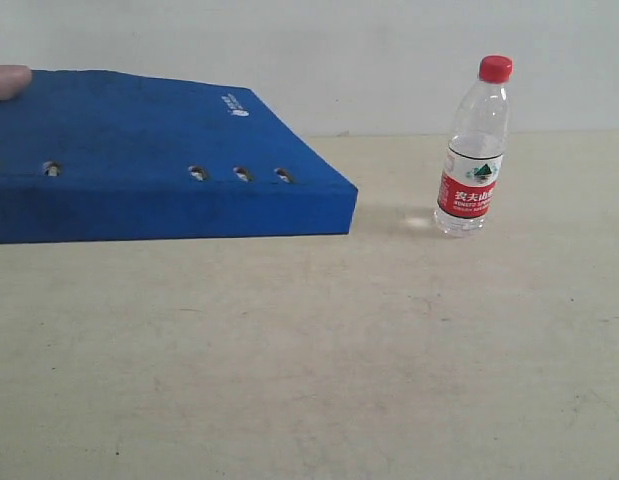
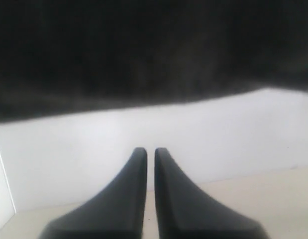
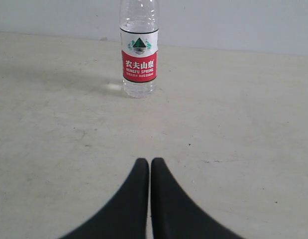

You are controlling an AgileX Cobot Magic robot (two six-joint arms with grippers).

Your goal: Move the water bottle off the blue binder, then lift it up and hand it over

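While the left gripper and right gripper are each shut — one water bottle stands near one blue binder.

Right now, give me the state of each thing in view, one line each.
Bottle: upright on the table, cap on, off the binder, not held.
Binder: closed, no bottle on it; raised off the table.
Left gripper: shut, empty.
Right gripper: shut, empty, pointed at the bottle but short of it.
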